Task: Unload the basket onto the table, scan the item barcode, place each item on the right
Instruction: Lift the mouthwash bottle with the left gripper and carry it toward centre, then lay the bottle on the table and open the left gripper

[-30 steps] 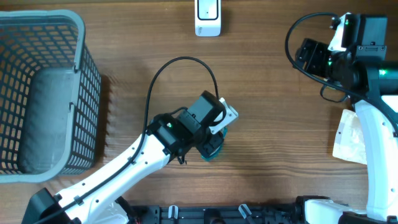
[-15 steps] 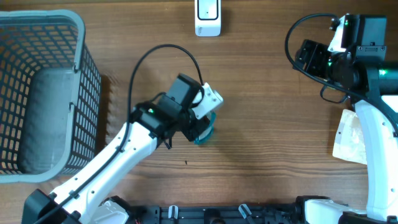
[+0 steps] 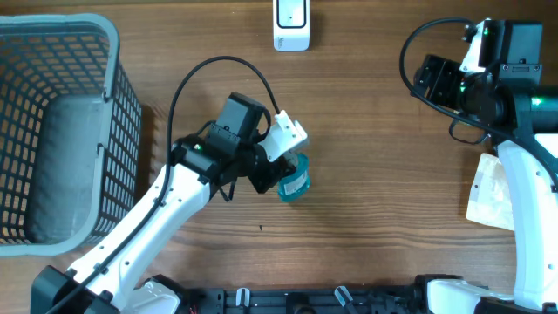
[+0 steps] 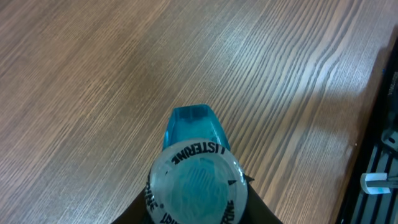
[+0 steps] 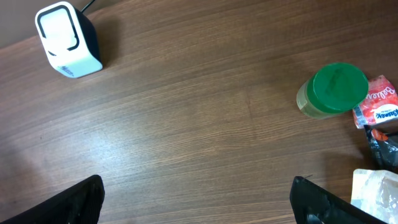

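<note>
left gripper (image 3: 281,177) clamped on the blue mouthwash bottle (image 3: 295,181), mid-table, well short of the scanner (image 3: 291,24). right gripper (image 5: 196,190) wide, empty. we judge: pickup done; presenting barcode and scan remain.

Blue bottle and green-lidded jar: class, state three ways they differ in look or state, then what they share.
The blue bottle is translucent blue; the green-lidded jar is yellowish. The bottle's cap is clear with LISTERINE lettering; the jar's lid is plain green. The bottle is gripped by the left gripper; the jar stands free on the table. Both have round tops.
</note>
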